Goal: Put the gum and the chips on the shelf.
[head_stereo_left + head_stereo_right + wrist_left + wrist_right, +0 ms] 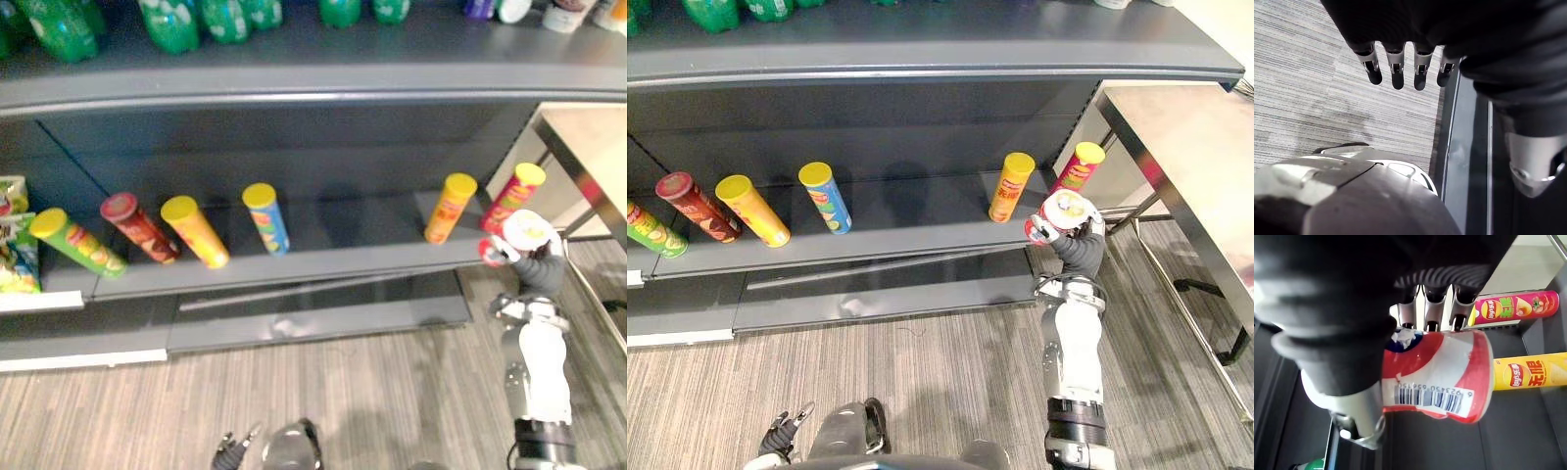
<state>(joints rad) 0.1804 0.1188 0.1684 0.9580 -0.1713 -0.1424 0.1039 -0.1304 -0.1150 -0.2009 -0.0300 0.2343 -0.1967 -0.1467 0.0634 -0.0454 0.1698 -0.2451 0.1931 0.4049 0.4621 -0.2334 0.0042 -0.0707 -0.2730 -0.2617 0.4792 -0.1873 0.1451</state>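
**Q:** What does your right robot hand hold?

**A:** My right robot hand point(1431, 308) is clamped on the gum tub point(1440, 377). The tub is red and white, with a white lid and a barcode on its side. My fingers curl over one side and my thumb sits against the other.

**Q:** Where is the tub?

**A:** I hold it up at the right end of the shelf point(333, 257), by the front edge. It is just beside the pink can point(511, 199). I cannot tell whether it touches the shelf.

**Q:** And the chips?

**A:** Six cans stand in a row on that shelf. From the left there is a green can point(76, 242), a red can point(139, 227), an orange can point(194, 231) and a blue can point(265, 217). After a wide gap comes a yellow can point(450, 208), with the pink can near it at the far right. The red can has a red lid and the other lids are yellow.

**Q:** What about your left robot hand?

**A:** My left robot hand point(1396, 68) hangs low over the striped floor point(118, 411). Its fingers are straight and apart, and it holds nothing.

**Q:** What else is around?

**A:** Green bottles point(176, 24) stand on the top shelf point(294, 73). Snack bags point(15, 245) sit at the far left, beside the green can. A pale surface point(598, 147) on a metal frame stands to the right of the shelf.
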